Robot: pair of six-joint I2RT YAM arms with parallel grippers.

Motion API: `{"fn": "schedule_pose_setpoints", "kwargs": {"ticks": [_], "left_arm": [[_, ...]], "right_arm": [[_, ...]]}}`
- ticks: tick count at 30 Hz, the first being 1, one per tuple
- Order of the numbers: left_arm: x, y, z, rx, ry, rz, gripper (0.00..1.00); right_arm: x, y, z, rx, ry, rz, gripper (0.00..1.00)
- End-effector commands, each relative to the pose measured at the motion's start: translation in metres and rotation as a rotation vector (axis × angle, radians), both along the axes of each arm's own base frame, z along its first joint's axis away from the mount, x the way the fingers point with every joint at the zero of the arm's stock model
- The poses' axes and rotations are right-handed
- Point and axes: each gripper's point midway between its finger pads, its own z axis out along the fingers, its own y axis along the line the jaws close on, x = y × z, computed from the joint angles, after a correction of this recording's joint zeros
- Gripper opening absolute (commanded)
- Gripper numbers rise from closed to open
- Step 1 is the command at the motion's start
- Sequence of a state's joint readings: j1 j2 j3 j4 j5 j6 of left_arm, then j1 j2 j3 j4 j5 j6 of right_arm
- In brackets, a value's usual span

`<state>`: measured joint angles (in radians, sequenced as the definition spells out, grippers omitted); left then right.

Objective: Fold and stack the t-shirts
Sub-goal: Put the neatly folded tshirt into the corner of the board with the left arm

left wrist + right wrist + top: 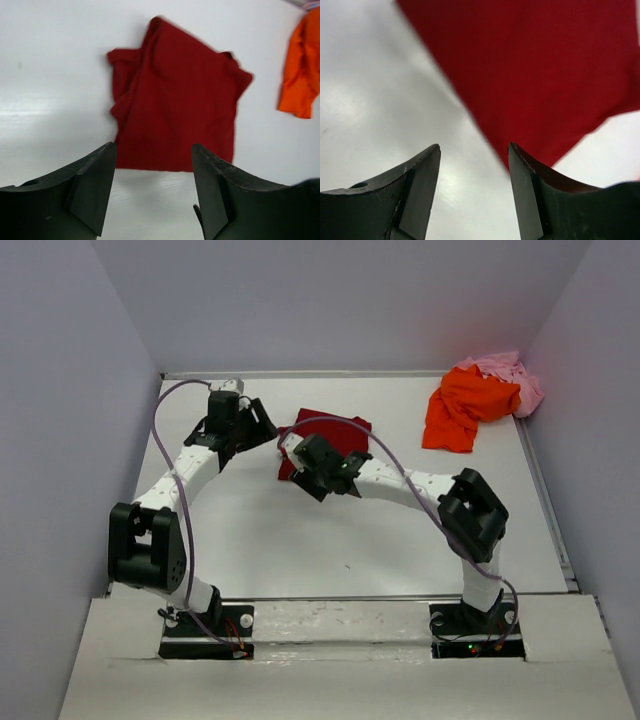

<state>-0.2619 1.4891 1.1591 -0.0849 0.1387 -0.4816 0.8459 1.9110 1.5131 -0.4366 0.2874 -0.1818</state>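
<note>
The dark red t-shirt [338, 432] lies folded into a rough square on the white table, at the back middle. In the left wrist view the dark red t-shirt [175, 115] lies just beyond my open left gripper [153, 146], which holds nothing. In the top view my left gripper [260, 426] sits at the shirt's left side. My right gripper [305, 465] hovers over the shirt's near left corner and hides part of it. It is open and empty [474, 146], with the red cloth [540, 65] above and to the right of its fingers. The orange t-shirt [462, 405] and the pink t-shirt [510, 375] lie crumpled together at the back right.
White walls close in the table at the back and both sides. The orange t-shirt [300, 70] shows at the right edge of the left wrist view. A purple cable [400, 470] loops over the right arm.
</note>
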Motion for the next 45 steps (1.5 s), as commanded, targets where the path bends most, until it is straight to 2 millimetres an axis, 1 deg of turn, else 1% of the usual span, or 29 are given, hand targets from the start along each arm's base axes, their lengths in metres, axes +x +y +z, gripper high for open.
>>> {"fn": "schedule_pose_setpoints", "kwargs": {"ticks": [1,3,4,6,7,8,10,15,16,17,18,21,24,25,27,28,29,30,33,34,36,37,38,39,40,42,43,44,45], "left_arm": [[-0.019,0.032,-0.048,-0.023,0.147,-0.007,0.71],[-0.019,0.04,-0.047,-0.024,0.131,0.013,0.71],[-0.019,0.044,-0.047,-0.026,0.131,0.019,0.71],[-0.017,0.04,-0.042,-0.048,0.112,0.002,0.71],[-0.019,0.032,-0.045,-0.102,0.125,-0.047,0.71],[-0.018,0.036,-0.044,-0.11,0.128,-0.034,0.71],[-0.02,0.033,-0.048,-0.162,0.141,-0.056,0.71],[-0.02,0.039,-0.056,-0.206,0.164,-0.05,0.7],[-0.019,0.041,-0.055,-0.2,0.157,-0.044,0.7],[-0.019,0.042,-0.054,-0.194,0.152,-0.043,0.7],[-0.018,0.044,-0.052,-0.182,0.143,-0.031,0.7],[-0.018,0.046,-0.052,-0.175,0.139,-0.025,0.7],[-0.019,0.045,-0.052,-0.176,0.141,-0.028,0.7],[-0.019,0.045,-0.051,-0.176,0.139,-0.028,0.7],[-0.019,0.046,-0.051,-0.174,0.137,-0.028,0.7],[-0.019,0.046,-0.052,-0.174,0.139,-0.029,0.7],[-0.019,0.046,-0.052,-0.174,0.138,-0.028,0.7],[-0.019,0.046,-0.052,-0.175,0.139,-0.027,0.7],[-0.019,0.046,-0.053,-0.172,0.142,-0.023,0.7],[-0.018,0.047,-0.054,-0.172,0.145,-0.019,0.7],[-0.019,0.047,-0.056,-0.172,0.149,-0.015,0.7],[-0.02,0.047,-0.058,-0.176,0.156,-0.008,0.7],[-0.02,0.048,-0.061,-0.179,0.165,-0.003,0.7],[-0.022,0.048,-0.064,-0.184,0.174,0.003,0.71],[-0.02,0.047,-0.067,-0.201,0.175,0.014,0.71],[-0.02,0.045,-0.071,-0.219,0.184,0.022,0.71],[-0.021,0.041,-0.074,-0.244,0.188,0.012,0.71],[-0.022,0.041,-0.076,-0.251,0.19,0.022,0.71],[-0.022,0.043,-0.079,-0.252,0.192,0.04,0.73]], "right_arm": [[-0.007,0.02,-0.011,-0.065,-0.081,0.1,0.62],[-0.013,0.032,-0.011,-0.067,-0.108,0.122,0.64],[-0.012,0.031,-0.018,-0.085,-0.11,0.126,0.67],[-0.011,0.03,-0.025,-0.121,-0.121,0.118,0.73],[-0.006,0.027,-0.033,-0.155,-0.131,0.101,0.77],[-0.006,0.027,-0.036,-0.162,-0.131,0.098,0.78],[-0.003,0.027,-0.039,-0.168,-0.139,0.09,0.79],[0.008,0.034,-0.055,-0.191,-0.152,0.077,0.81],[0.007,0.035,-0.066,-0.208,-0.137,0.084,0.81],[0.011,0.035,-0.069,-0.214,-0.153,0.075,0.81],[0.013,0.034,-0.079,-0.241,-0.153,0.074,0.81],[0.017,0.033,-0.088,-0.269,-0.161,0.065,0.79],[0.018,0.037,-0.095,-0.266,-0.152,0.068,0.71],[0.019,0.037,-0.096,-0.268,-0.152,0.067,0.67],[0.024,0.035,-0.097,-0.271,-0.152,0.058,0.63],[0.028,0.031,-0.098,-0.272,-0.151,0.047,0.58],[0.028,0.032,-0.097,-0.27,-0.151,0.048,0.47],[0.03,0.03,-0.096,-0.259,-0.144,0.045,0.34],[0.03,0.029,-0.091,-0.253,-0.145,0.04,0.15],[0.032,0.024,-0.09,-0.255,-0.142,0.026,0.01],[0.031,0.023,-0.086,-0.255,-0.138,0.021,0.0],[0.034,0.021,-0.081,-0.239,-0.131,0.013,0.0],[0.031,0.014,-0.086,-0.239,-0.073,-0.002,0.0],[0.031,0.013,-0.084,-0.223,-0.049,-0.014,0.0],[0.03,0.016,-0.078,-0.197,-0.042,-0.016,0.0],[0.03,0.011,-0.074,-0.153,-0.019,-0.03,0.0],[0.025,0.012,-0.071,-0.126,-0.009,-0.026,0.0],[0.026,0.013,-0.067,-0.109,-0.015,-0.026,0.0],[0.028,0.01,-0.066,-0.102,-0.015,-0.031,0.0]]}}
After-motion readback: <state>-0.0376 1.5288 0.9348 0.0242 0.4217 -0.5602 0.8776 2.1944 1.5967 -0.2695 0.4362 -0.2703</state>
